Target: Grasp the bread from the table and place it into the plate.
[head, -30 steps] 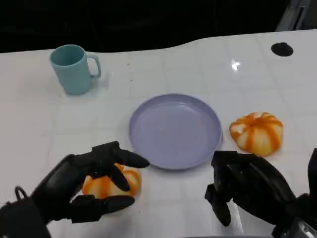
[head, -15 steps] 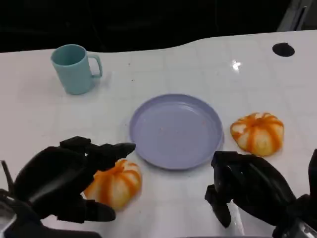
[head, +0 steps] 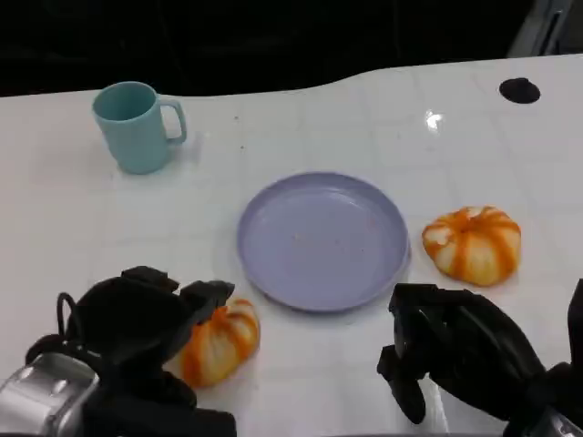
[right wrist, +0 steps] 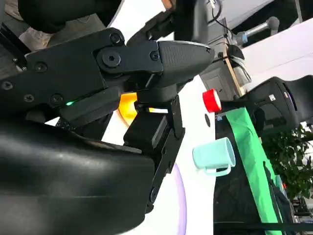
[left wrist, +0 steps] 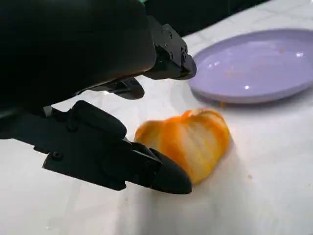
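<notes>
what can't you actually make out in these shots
- Near bread, head view: its left part is hidden behind the left hand.
- Left wrist view: whether the fingers touch that bread is unclear.
- Plate, right wrist view: mostly hidden by the right hand.
- Right hand, head view: cut off by the lower edge.

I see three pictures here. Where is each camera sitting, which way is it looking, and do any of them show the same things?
Head view: high on the robot, looking down at the table; left hand and right hand show low.
Left wrist view: behind the left hand, facing the near bread and plate.
Right wrist view: behind the right hand, looking across to the cup.
Shared: head and left wrist views both show the near bread and plate.
</notes>
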